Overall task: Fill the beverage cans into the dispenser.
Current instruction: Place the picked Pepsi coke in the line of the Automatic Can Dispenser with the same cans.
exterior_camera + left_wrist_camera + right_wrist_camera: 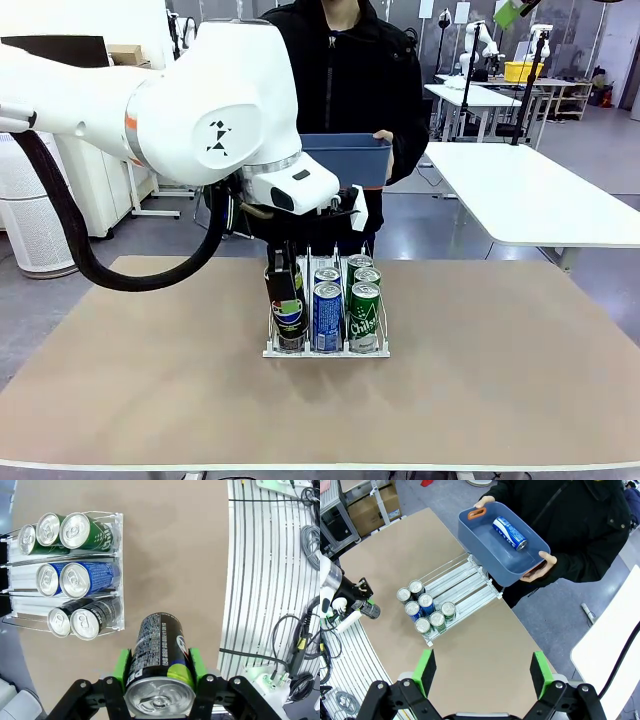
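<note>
Seven cans [425, 600] sit in the rack [465, 577], your left claw [160, 666] grips a black can [160, 650] just off its front corner, and one blue can [510, 532] lies in the person's bin [485, 545]. Your right claw [482, 672] is spread wide. The lanes' rear halves beyond the left claw, toward the person, look free, and the surface [170, 555] around it is bare.

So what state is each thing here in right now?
Left hand, shut on a black can.
Right hand, open, empty.
Rack, part full, seven cans upright in it.
Blue bin, held by the person, one blue can lying inside.
</note>
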Tool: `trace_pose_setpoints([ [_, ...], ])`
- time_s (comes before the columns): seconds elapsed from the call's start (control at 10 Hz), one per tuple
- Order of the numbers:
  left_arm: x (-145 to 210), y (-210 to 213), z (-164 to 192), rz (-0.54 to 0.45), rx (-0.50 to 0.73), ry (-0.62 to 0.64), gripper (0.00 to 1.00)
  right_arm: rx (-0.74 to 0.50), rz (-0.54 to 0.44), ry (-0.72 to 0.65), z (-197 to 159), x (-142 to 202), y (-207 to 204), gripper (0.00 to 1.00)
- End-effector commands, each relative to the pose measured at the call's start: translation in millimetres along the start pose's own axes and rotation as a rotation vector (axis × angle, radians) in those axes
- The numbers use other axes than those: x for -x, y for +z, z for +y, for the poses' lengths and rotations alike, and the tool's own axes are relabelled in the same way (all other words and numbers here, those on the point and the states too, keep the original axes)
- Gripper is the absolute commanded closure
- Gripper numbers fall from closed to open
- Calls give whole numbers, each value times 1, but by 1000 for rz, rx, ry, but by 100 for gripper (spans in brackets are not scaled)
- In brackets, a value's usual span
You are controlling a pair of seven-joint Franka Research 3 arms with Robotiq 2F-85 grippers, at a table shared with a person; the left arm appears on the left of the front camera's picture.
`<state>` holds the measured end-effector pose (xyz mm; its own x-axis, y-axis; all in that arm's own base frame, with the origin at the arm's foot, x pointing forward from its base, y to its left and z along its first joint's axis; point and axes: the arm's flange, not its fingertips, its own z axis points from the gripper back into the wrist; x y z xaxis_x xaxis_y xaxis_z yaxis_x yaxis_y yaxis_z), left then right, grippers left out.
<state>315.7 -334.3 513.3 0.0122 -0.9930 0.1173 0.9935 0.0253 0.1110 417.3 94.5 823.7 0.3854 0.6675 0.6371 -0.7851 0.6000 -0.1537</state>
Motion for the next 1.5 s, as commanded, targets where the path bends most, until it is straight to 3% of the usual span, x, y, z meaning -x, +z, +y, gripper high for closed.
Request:
trace_pose_setpoints([
  [0.0, 0, 5, 5, -6, -11, -10, 42, 0, -1, -7, 1, 2, 0, 0],
  [0.3, 0, 1, 3, -4, 0, 2, 42, 0, -1, -7, 1, 2, 0, 0],
  [0.4, -10, -15, 12, 15, 13, -50, 42, 0, -1, -7, 1, 2, 0, 0],
  [0.8, -40, -47, -2, 73, -73, -70, 42, 0, -1, -7, 1, 2, 0, 0],
  [1.4, -39, -72, -5, 90, -68, -103, 42, 0, -1, -7, 1, 2, 0, 0],
])
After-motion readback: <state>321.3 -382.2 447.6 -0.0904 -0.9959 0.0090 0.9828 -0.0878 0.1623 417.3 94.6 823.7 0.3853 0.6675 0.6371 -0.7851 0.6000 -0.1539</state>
